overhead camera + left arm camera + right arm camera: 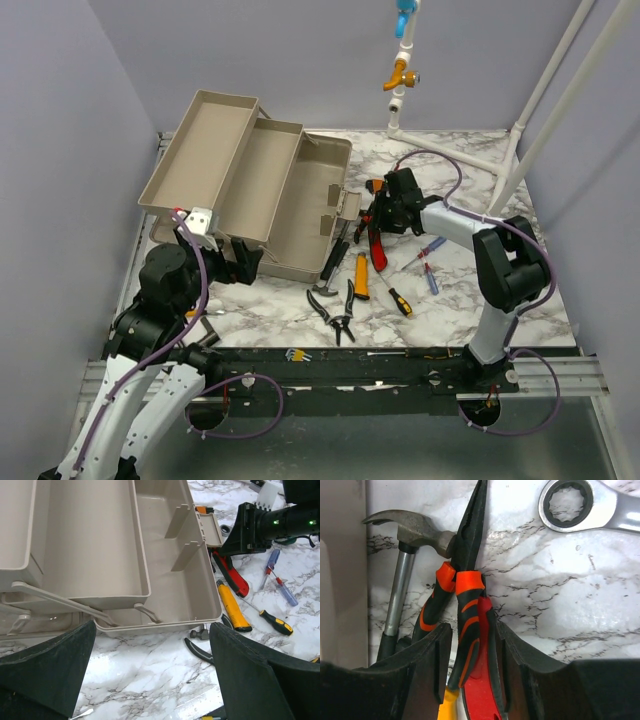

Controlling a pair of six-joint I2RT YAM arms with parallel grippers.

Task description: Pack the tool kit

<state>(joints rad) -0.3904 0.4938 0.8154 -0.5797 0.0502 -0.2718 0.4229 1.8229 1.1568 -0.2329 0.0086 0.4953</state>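
Open toolbox with hand tools scattered on the marble table.

The beige toolbox (pixel 262 190) stands open, its trays folded out and bare. To its right lie a hammer (pixel 409 555), orange-handled pliers (pixel 465 587) (between black fingers), a wrench (pixel 585 507), a yellow knife (pixel 361 276), screwdrivers (pixel 430 262) and black pliers (pixel 335 315).

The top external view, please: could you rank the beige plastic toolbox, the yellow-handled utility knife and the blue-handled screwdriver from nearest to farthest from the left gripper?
1. Beige plastic toolbox: directly beside the left gripper, just beyond its fingers.
2. Yellow-handled utility knife: mid-table, to the gripper's right.
3. Blue-handled screwdriver: farther right, near the right arm.
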